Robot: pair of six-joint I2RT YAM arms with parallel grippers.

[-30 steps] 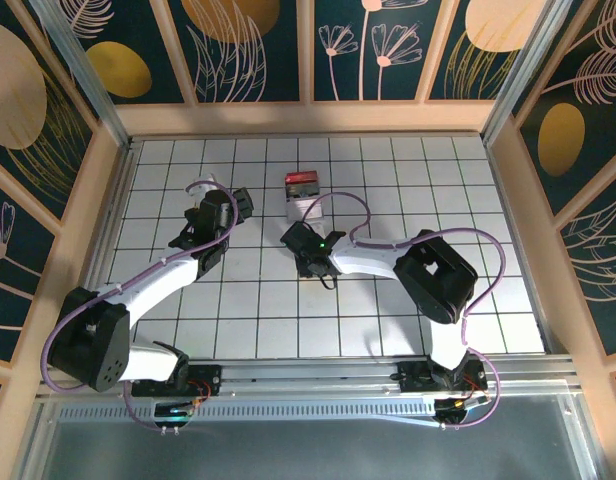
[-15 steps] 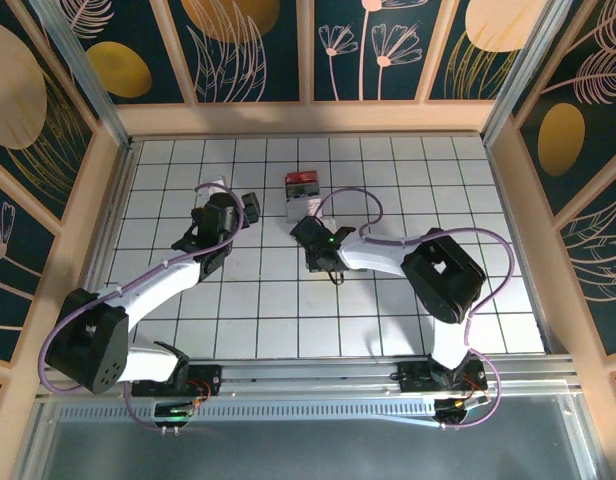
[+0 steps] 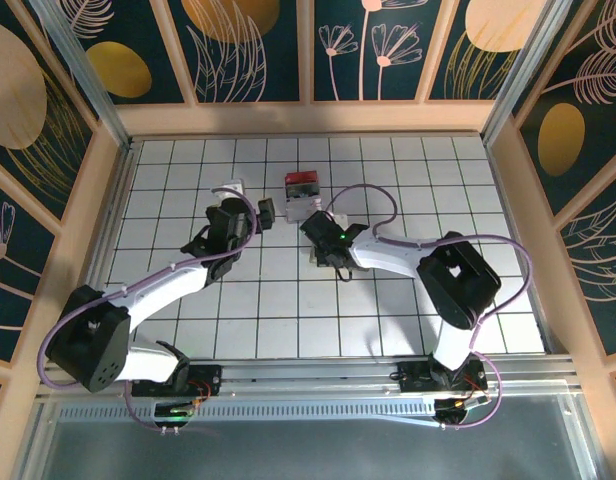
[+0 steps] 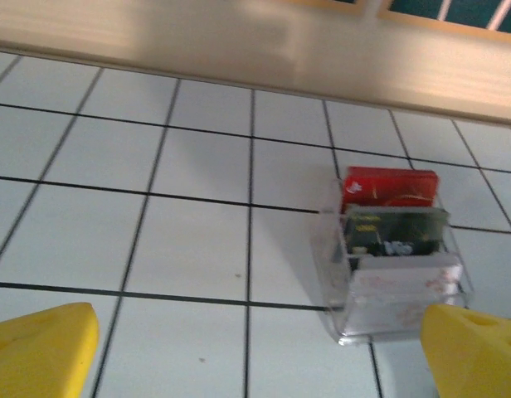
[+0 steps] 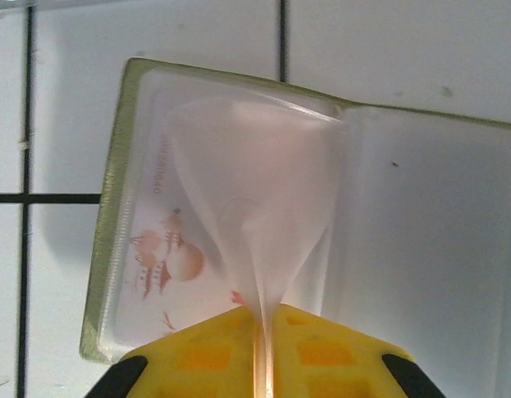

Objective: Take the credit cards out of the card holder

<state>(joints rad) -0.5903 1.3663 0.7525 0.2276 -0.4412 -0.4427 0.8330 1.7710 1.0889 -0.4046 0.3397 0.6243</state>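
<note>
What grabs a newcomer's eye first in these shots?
The right end effector is shut on a filmy clear sleeve of the open card holder, pulling it into a cone above the white tiles mid-table. Next comes the clear box with red and dark contents, just beyond it, framed by the wide-open left end effector.

The left gripper (image 3: 265,212) has moved to the right and is now near the clear box (image 3: 301,196). The right gripper (image 5: 264,352) has moved a little up and right, closer to the box. Its jaws have closed on a clear sleeve (image 5: 255,215) of the holder (image 5: 114,207).
</note>
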